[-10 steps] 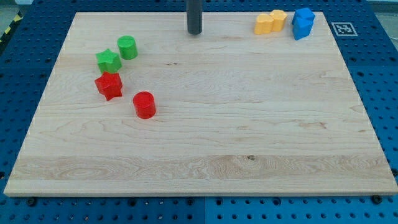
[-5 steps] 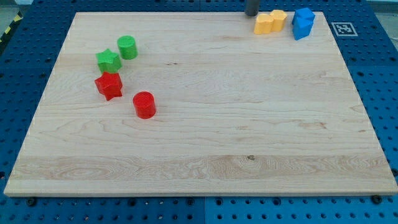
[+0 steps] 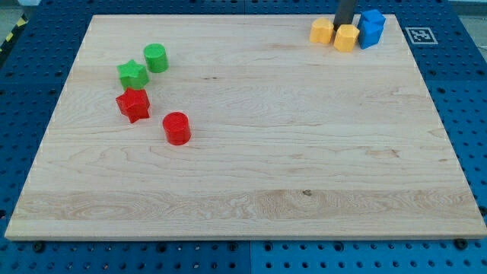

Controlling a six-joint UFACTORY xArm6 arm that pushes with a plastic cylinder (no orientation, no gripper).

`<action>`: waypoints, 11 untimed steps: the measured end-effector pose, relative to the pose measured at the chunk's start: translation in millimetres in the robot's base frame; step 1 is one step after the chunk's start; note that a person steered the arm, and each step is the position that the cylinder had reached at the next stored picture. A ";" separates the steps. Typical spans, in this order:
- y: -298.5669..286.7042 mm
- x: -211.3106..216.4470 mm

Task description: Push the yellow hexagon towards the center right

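Of my body, only a short piece of the rod is visible at the view's top edge. It is a straight, round bar of dark grey, almost black colour, smooth and plain, with the same width along the visible length. My tip (image 3: 344,26) ends flat. No cable, screw or marking can be made out on it.

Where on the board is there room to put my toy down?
Most room: the bare wood right of the red cylinder, running to the view's right edge and bottom. Crowded: the top right, where my tip sits behind the yellow hexagon, by another yellow block and blue block; also around the green star.
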State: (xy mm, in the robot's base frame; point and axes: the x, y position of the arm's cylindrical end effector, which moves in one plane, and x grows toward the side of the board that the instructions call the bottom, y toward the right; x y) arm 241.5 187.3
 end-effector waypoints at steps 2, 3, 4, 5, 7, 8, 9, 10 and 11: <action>4.3 44.1; 10.5 80.0; 30.1 117.5; 36.6 141.9; 33.8 157.2; 33.8 142.0; 33.8 135.4; 29.7 135.6; 24.1 137.2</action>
